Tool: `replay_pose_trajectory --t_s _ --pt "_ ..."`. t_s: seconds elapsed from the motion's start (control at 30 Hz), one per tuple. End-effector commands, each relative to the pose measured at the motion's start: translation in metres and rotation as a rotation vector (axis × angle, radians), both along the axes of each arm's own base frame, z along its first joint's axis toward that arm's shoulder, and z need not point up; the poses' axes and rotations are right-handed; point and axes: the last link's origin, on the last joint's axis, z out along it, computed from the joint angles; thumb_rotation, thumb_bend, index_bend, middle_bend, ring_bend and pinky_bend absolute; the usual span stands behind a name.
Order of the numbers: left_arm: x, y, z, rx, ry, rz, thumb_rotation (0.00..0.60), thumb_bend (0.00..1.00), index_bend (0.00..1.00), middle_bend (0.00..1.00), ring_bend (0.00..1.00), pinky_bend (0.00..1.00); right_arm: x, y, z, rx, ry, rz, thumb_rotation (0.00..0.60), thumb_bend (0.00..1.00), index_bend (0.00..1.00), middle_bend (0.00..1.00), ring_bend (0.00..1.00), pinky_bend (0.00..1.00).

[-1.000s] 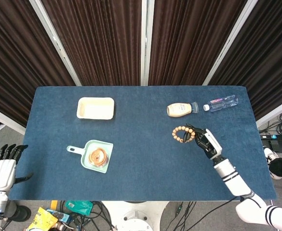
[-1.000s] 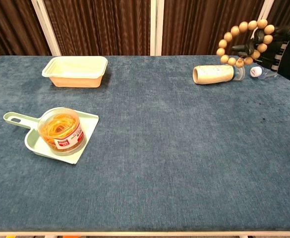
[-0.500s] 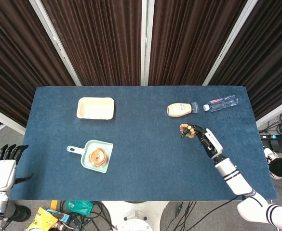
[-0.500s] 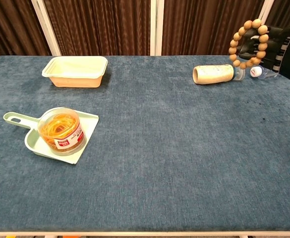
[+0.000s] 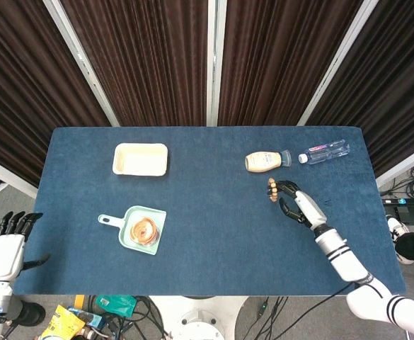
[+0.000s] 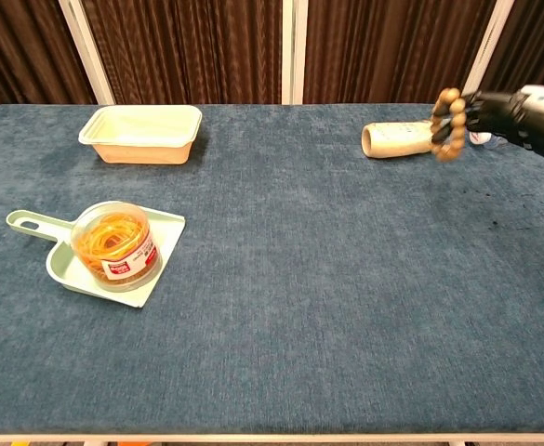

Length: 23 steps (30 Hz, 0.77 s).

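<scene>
Lowered and turned edge-on since a second ago, the wooden bead bracelet (image 6: 448, 124) now hangs as a narrow loop from the right hand (image 5: 296, 205), where earlier it showed as a wide open ring held higher in the chest view. That hand's dark fingers (image 6: 491, 111) are curled in and carry the bracelet on their tips, holding it above the blue table (image 5: 214, 234), just in front of the cream sauce bottle (image 5: 265, 161) that lies on its side. Beyond that bottle, to its right, a clear water bottle (image 5: 325, 151) also lies flat, the two caps near each other. Far left of the sauce bottle sits a shallow cream tray (image 5: 141, 159), and nearer the front edge a mint-green dustpan (image 5: 137, 228) carries a round tub of rubber bands (image 6: 113, 244). Partly over the table's left edge, the left hand (image 5: 7, 248) hangs apart from everything, holding nothing, its dark fingers straight and close side by side.
</scene>
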Motion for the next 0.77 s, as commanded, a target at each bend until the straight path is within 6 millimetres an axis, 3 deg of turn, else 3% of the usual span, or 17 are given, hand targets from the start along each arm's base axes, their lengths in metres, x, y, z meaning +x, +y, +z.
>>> replay_pose_trajectory --t_s 0.03,0.17,0.3,0.37,0.43,0.5,0.7,0.77 --pt "-0.001 0.000 0.000 -0.003 0.000 0.003 0.600 0.00 0.16 0.16 0.08 0.01 -0.011 -0.008 -0.018 0.004 0.514 0.123 0.130 0.50 0.15 0.22 0.06 0.00" --pt "-0.003 0.001 -0.001 -0.007 -0.002 0.011 0.600 0.00 0.16 0.16 0.08 0.01 -0.010 -0.006 -0.017 -0.002 0.698 0.172 0.129 0.47 0.07 0.16 0.03 0.00" --pt "-0.005 0.001 -0.002 -0.007 -0.006 0.014 0.600 0.00 0.16 0.16 0.08 0.01 -0.006 -0.002 0.003 -0.126 0.740 0.152 0.131 0.45 0.06 0.16 0.02 0.00" --pt "-0.005 0.002 -0.002 -0.001 -0.009 0.013 0.600 0.00 0.16 0.16 0.08 0.01 -0.005 0.007 0.020 -0.222 0.689 0.105 0.242 0.44 0.06 0.17 0.02 0.00" --pt "-0.006 0.002 -0.002 0.010 -0.007 0.012 0.600 0.00 0.16 0.16 0.08 0.01 -0.010 0.020 0.040 -0.330 0.625 0.052 0.471 0.42 0.07 0.21 0.03 0.00" --pt "-0.007 0.003 -0.003 0.019 0.000 0.012 0.600 0.00 0.16 0.16 0.08 0.01 -0.016 0.036 0.059 -0.428 0.591 0.012 0.552 0.42 0.08 0.23 0.03 0.00" --pt "-0.005 0.004 -0.004 0.045 0.000 0.005 0.600 0.00 0.16 0.16 0.08 0.01 -0.035 0.101 0.101 -0.550 0.538 -0.076 0.565 0.42 0.08 0.20 0.03 0.00" --pt "-0.003 0.005 -0.004 0.056 0.001 -0.003 0.600 0.00 0.16 0.16 0.08 0.01 -0.036 0.119 0.108 -0.548 0.497 -0.085 0.511 0.42 0.08 0.19 0.02 0.00"
